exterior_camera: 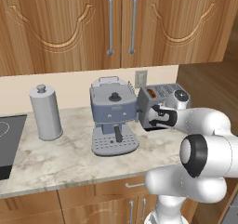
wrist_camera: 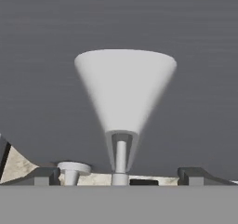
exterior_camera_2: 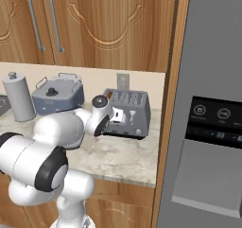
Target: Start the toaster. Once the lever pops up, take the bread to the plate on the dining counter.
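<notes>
Gripper [wrist_camera: 120,174] (jaws wide) faces toaster [wrist_camera: 186,79] lever [wrist_camera: 124,93].

Wooden wall cabinets [exterior_camera: 111,23] over a marbled counter [exterior_camera: 60,153] — grey fridge [exterior_camera_2: 212,104] at the right

Glossy white rounded arm [exterior_camera: 204,158], dark joint bands, seemingly dark fingers [wrist_camera: 200,175]

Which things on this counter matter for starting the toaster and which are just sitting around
Part of the job:
- toaster, with its lever right in front of the open fingers

Just sitting around:
- espresso machine
- grey canister
- cooktop
- fridge
</notes>
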